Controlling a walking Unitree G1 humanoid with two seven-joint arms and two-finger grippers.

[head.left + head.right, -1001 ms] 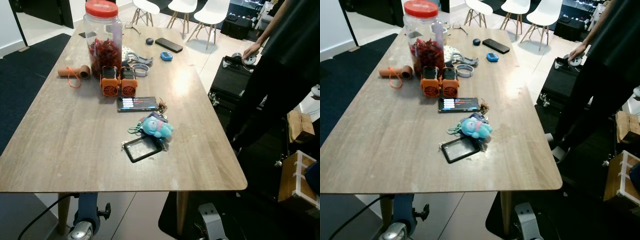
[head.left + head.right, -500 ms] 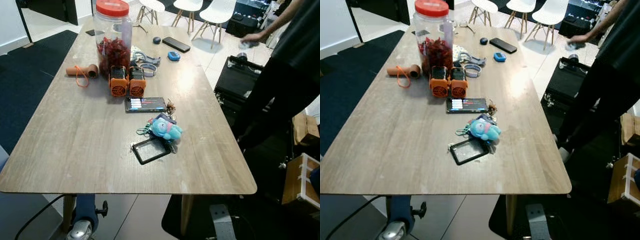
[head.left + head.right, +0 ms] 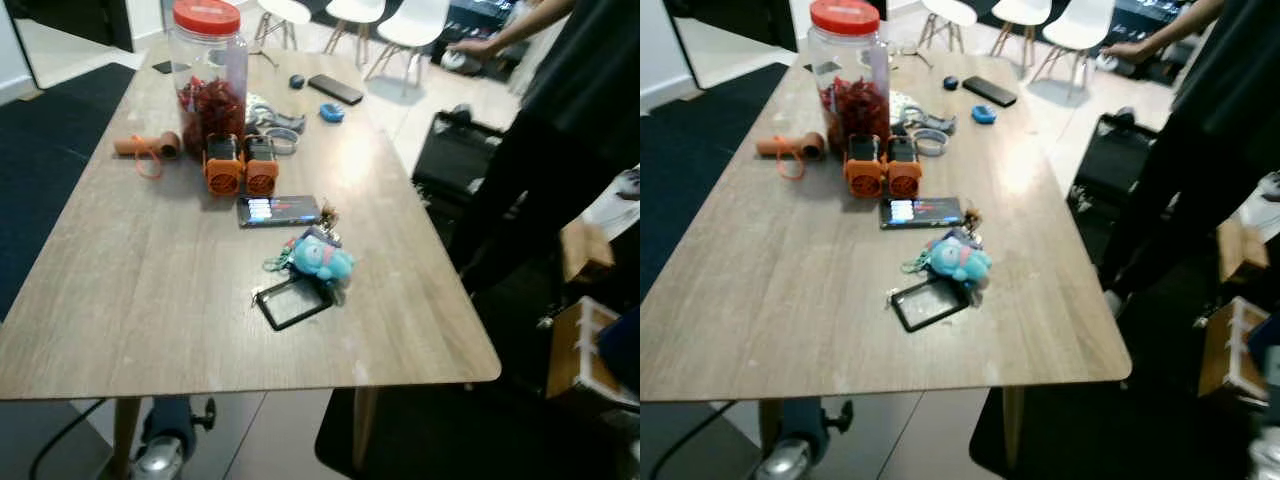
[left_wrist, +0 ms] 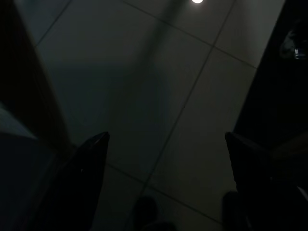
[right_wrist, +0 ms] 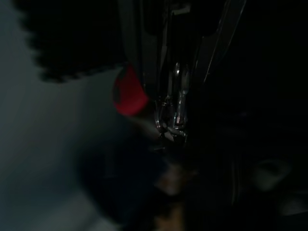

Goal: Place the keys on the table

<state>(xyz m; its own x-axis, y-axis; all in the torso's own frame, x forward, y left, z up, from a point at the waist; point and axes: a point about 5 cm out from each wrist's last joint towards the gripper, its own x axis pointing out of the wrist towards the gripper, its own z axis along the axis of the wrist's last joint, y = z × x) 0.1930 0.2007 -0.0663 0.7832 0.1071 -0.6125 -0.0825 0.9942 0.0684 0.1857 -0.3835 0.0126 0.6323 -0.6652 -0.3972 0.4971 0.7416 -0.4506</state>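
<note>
Left gripper: hanging idle in the shade over a tiled floor (image 4: 159, 96) — its two black fingers (image 4: 84, 163) are standing well apart, jaws open.
Right gripper: the wrist view is running very dark; some metal glints beside a red patch (image 5: 129, 91), and I cannot tell whether the jaws are open or closed.
Keys: lying on the wooden table (image 3: 150, 280), a bunch (image 3: 318, 262) with a blue plush charm on top, a green clip poking out at its 9 o'clock and dark metal bits trailing toward 12.
Card holder: a black-framed badge sleeve (image 3: 292, 302) is sitting at the plush's 7 o'clock, touching the bunch.
Phone: a dark handset (image 3: 278, 210) with a lit screen is lying just beyond the keys at 11 o'clock.
Further back: two orange devices (image 3: 242, 166) are standing side by side before a big red-lidded jar (image 3: 207, 75) — a tan roll (image 3: 146, 146) is lying off at their 9 o'clock.
Bystander: a person in dark clothes (image 3: 560, 130) is standing at the table's 3 o'clock side, one hand (image 3: 470, 46) reaching out.
</note>
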